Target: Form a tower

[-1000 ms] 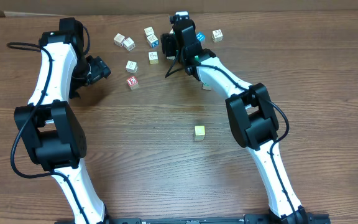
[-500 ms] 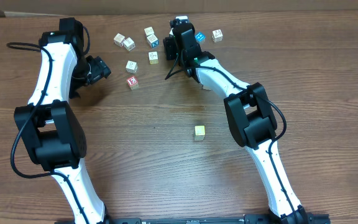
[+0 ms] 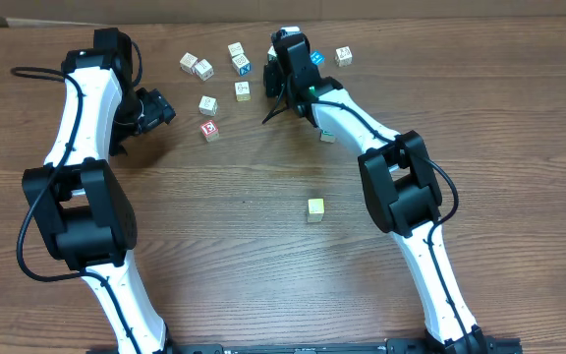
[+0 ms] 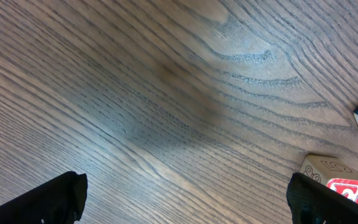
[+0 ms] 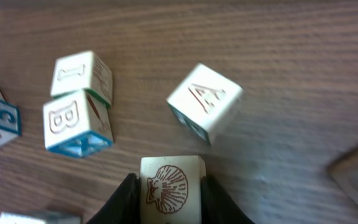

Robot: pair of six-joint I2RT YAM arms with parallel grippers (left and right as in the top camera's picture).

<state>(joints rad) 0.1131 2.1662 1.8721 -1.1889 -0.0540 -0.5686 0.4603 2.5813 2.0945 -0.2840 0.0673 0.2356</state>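
My left pincer hangs spread wide over bare counter, near a red cube. A lone yellow cube sits mid-counter. My right pincer pinches a cube with a shell drawing among loose letter cubes. I see no stacked tower.

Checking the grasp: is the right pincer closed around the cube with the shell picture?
Yes, the right pincer presses both sides of the shell cube.
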